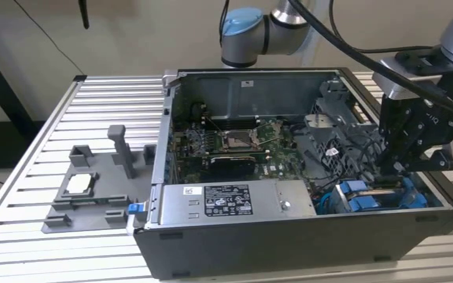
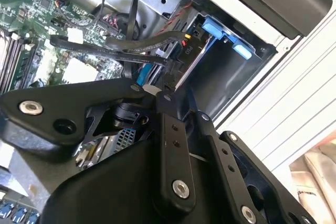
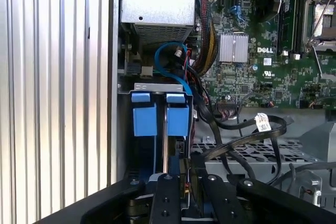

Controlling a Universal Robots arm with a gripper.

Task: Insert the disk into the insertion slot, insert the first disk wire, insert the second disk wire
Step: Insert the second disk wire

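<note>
Fingers (image 2: 167, 129) drawn close together, tips almost meeting just over the drive end (whether pinching anything, impossible to tell).

Seen from the exterior view's left to its right:

- Outside the open dark grey metal computer case (image 1: 289, 247), against its side wall on the ribbed aluminium table (image 1: 22, 236): grey plastic fixture with upright posts (image 1: 120, 147), with a small square silver chip (image 1: 79, 184) lying in its tray.
- Inside the case, along its near wall: silver box-shaped power supply with a white label (image 1: 226, 199).
- Deeper in the case, behind that box: green motherboard (image 1: 235, 141), socket bare.
- In the case's near corner: narrow dark grey drive slot with blue edges (image 2: 231, 82), with the flat silver-grey disk in its bright blue carrier (image 3: 177, 120) seated in it, standing on edge.
- Directly above that corner of the case: black gripper (image 1: 397, 170), pointing down into the case.
- Near the disk, within the case: flat black cable (image 2: 105, 45) curving in toward the drive end, and a thin blue cable (image 3: 165, 51) looping beside the power supply.
</note>
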